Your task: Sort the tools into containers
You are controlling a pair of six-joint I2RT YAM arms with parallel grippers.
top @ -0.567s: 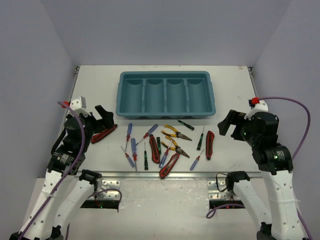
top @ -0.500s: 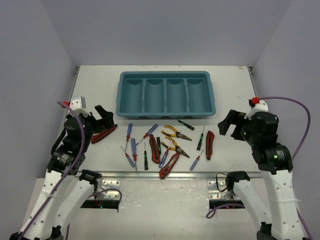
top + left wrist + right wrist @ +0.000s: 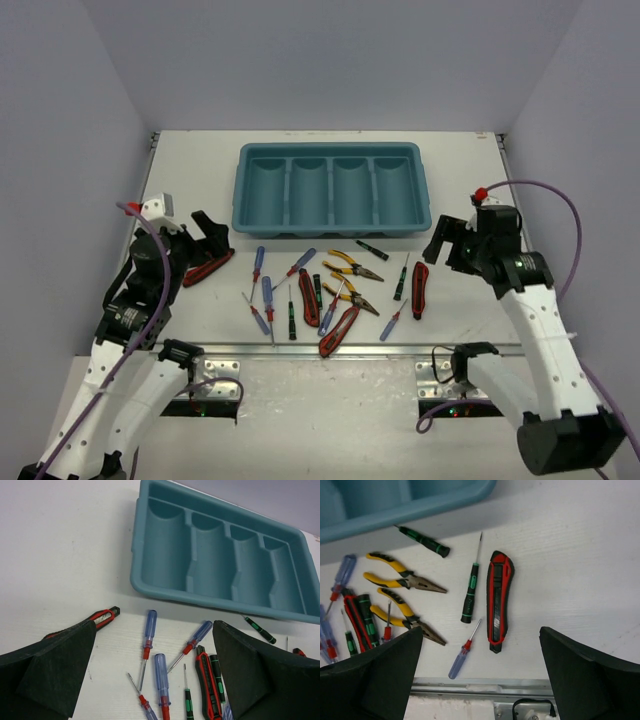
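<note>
Left pincer released, empty, beside a utility knife. Tools all loose on tabletop before the tray; its four compartments empty. Right pincer released, empty. Sorting not yet begun.

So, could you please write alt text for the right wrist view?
A red-and-black utility knife lies on the white table beside a green-handled screwdriver, with two yellow-handled pliers to their left. The teal tray edges the top; the right gripper frames the bottom, jaws open.
</note>
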